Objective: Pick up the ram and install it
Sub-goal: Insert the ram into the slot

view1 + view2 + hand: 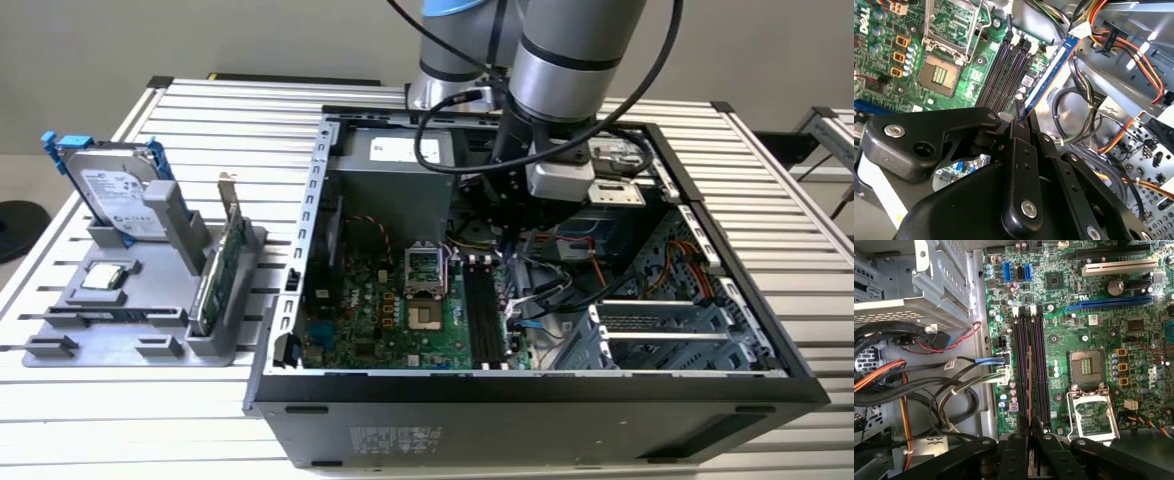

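Inside the case: gripper (1019, 117) shut on the ram (1046, 77), one stick, held edge-on over the slots.
Ram position: just ahead of the gripper tips in both wrist views, above the motherboard (1084, 340), not seated in a slot as far as shows.
Ram slots: black memory slots (1029, 370) directly under the gripper; count unclear, about four.
CPU socket: one (1085, 365), open, beside the slots, near the gripper.
Case: one computer case (534, 390) on the worktop (200, 110).
Stand: one grey holder (134, 320), well apart from the gripper, carries one hard drive (114, 190), one expansion card (230, 260) and one CPU chip.
Writing: cannot read any.
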Robot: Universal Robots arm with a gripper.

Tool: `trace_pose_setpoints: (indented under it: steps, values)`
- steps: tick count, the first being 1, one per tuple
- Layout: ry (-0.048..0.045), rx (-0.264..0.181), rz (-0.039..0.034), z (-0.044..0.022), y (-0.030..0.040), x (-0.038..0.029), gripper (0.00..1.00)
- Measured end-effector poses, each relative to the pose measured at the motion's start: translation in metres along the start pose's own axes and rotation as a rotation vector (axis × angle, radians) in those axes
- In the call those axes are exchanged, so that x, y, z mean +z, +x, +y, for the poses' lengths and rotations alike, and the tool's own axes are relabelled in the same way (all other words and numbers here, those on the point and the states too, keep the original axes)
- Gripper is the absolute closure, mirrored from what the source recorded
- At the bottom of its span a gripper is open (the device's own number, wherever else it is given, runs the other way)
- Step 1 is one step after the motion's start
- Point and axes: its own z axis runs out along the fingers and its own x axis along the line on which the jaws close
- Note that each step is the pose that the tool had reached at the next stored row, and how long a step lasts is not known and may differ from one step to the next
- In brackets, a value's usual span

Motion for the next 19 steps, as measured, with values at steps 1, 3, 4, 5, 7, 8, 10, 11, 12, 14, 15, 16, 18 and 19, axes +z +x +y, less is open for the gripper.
trace_pose_setpoints:
  steps: [1,3,4,5,7,8,10,11,12,14,15,16,18,19]
  values:
    - [0.0,0.004,-0.0002,0.0,0.0,0.001,1.0]
    - [0.0001,0.012,-0.0004,-0.0001,0.0,0.0032,1.0]
    - [0.0002,0.016,-0.0006,-0.0001,0.0001,0.0043,1.0]
    - [0.0002,0.021,-0.0007,-0.0002,0.0001,0.0053,1.0]
    - [0.0003,0.029,-0.001,-0.0002,0.0001,0.0071,1.0]
    - [0.0003,0.033,-0.0011,-0.0002,0.0001,0.0079,1.0]
    - [0.0004,0.04,-0.0013,-0.0003,0.0001,0.0092,1.0]
    - [0.0004,0.044,-0.0015,-0.0003,0.0001,0.01,1.0]
    - [0.0004,0.047,-0.0016,-0.0003,0.0001,0.0109,1.0]
    - [0.0006,0.054,-0.0018,-0.0004,0.0001,0.0128,1.0]
    - [0.0006,0.056,-0.0019,-0.0004,0.0002,0.0136,1.0]
    - [0.0006,0.056,-0.0019,-0.0005,0.0002,0.0146,1.0]
    - [0.0005,0.056,-0.0019,-0.0005,0.0002,0.017,1.0]
    - [0.0005,0.055,-0.0019,-0.0006,0.0002,0.0184,1.0]
